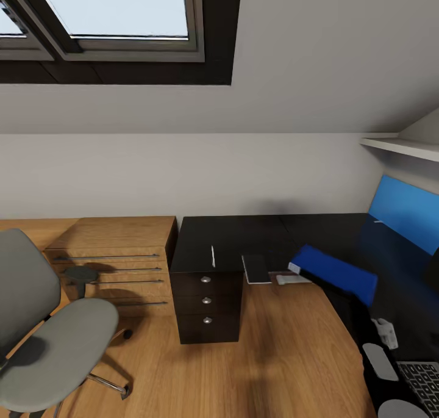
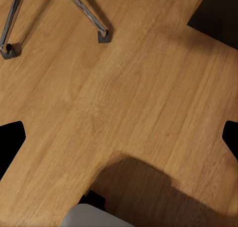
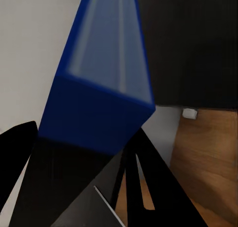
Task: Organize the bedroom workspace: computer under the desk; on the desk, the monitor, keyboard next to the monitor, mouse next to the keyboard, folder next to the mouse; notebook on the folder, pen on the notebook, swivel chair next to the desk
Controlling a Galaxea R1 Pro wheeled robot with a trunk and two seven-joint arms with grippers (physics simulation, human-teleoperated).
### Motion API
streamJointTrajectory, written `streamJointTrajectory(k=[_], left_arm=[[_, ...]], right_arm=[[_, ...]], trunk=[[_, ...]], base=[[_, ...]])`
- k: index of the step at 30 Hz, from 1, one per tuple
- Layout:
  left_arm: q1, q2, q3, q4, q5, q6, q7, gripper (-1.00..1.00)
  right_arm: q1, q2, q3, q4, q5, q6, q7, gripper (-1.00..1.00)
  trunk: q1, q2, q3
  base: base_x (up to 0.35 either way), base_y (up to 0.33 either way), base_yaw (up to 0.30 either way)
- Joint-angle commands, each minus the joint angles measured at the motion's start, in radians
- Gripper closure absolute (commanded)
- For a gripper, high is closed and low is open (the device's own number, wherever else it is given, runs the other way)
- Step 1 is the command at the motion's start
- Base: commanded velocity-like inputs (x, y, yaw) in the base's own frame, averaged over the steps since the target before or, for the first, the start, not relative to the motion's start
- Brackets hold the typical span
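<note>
The right gripper [image 3: 82, 152] is pinching the blue folder [image 1: 335, 273] and carrying it low over the desk [image 1: 231, 238], apparently to lay it beside the mouse [image 1: 379, 360] and keyboard [image 1: 424, 378] at near right. The notebook [image 1: 256, 268] is lying at the desk's near edge, awaiting stacking. The emptied swivel chair [image 1: 49, 338] is sitting at near left. The left gripper [image 2: 119, 137] is hanging spread over the wooden floor [image 2: 124, 88].

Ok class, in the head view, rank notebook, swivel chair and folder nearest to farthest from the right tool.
1. the folder, held in the right tool.
2. the notebook, at the desk edge, left of it.
3. the swivel chair, far left.
</note>
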Motion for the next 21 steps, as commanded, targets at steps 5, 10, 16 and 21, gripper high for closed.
streamJointTrajectory(k=[5,10,16,21], left_arm=[[-0.001,0.0,0.001,0.0,0.001,-0.002,0.0,-1.0],[-0.001,0.0,0.002,0.0,0.001,-0.002,0.0,-1.0],[-0.001,0.0,0.001,0.0,0.001,-0.002,-0.001,-1.0],[-0.001,0.0,0.001,0.0,0.001,-0.002,0.0,-1.0]], right_arm=[[-0.001,0.017,-0.009,0.017,-0.072,-0.048,-0.025,1.0],[-0.001,0.03,-0.011,0.042,-0.097,-0.204,-0.036,1.0],[-0.001,0.055,-0.011,0.05,-0.104,-0.338,-0.038,1.0],[-0.001,0.072,-0.01,0.049,-0.107,-0.357,-0.034,1.0]], trunk=[[0.0,-0.001,-0.001],[0.0,-0.001,-0.001],[0.0,-0.001,-0.001],[0.0,-0.001,-0.001]], base=[[0.0,0.0,0.0],[0.0,0.0,0.0],[0.0,0.0,0.0],[0.0,0.0,0.0]])
